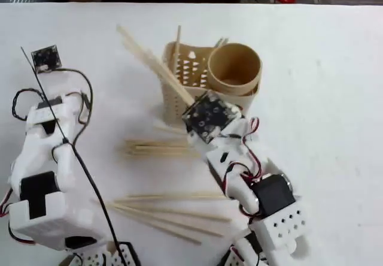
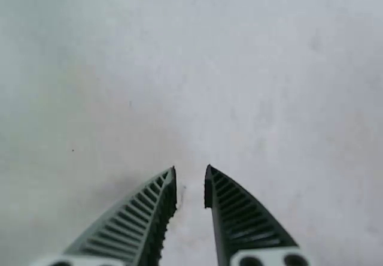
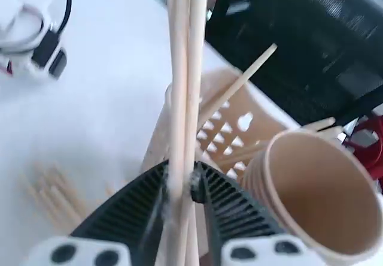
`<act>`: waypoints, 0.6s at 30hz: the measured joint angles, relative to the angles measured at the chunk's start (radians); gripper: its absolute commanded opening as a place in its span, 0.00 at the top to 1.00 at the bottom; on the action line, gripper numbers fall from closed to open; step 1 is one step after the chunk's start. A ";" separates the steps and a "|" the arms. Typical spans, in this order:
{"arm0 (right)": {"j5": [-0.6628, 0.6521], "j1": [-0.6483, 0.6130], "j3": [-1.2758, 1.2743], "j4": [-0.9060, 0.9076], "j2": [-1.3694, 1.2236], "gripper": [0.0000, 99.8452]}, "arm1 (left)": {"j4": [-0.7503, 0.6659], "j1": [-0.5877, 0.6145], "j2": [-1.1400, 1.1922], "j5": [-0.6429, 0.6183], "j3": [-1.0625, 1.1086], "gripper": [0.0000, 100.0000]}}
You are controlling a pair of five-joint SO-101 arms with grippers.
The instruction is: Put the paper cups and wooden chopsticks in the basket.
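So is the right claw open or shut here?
Shut: the right claw clamps a bundle of chopsticks, close to the basket.

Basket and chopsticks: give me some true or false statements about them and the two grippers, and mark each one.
1. The right gripper is shut on a bundle of chopsticks. True.
2. The paper cups lie outside the basket. False: they stand stacked inside it.
3. Every chopstick is already in the basket. False: loose chopsticks lie on the table.
4. The left gripper holds nothing. True.
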State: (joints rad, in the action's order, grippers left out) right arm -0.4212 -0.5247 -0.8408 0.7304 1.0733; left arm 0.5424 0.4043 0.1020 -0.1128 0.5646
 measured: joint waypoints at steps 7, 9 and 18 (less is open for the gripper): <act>0.037 0.000 0.078 -0.296 -0.035 0.98 | 0.000 0.000 0.000 0.000 0.000 0.90; 0.037 0.000 0.135 -0.318 -0.097 0.98 | 0.000 0.000 0.000 0.000 0.000 0.90; 0.201 0.000 0.523 -0.325 -0.483 0.98 | 0.000 0.000 0.000 0.000 0.000 0.90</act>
State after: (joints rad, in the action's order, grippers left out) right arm -0.2202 -0.5247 -0.3176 0.4051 0.5900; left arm 0.5424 0.4043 0.1020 -0.1128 0.5646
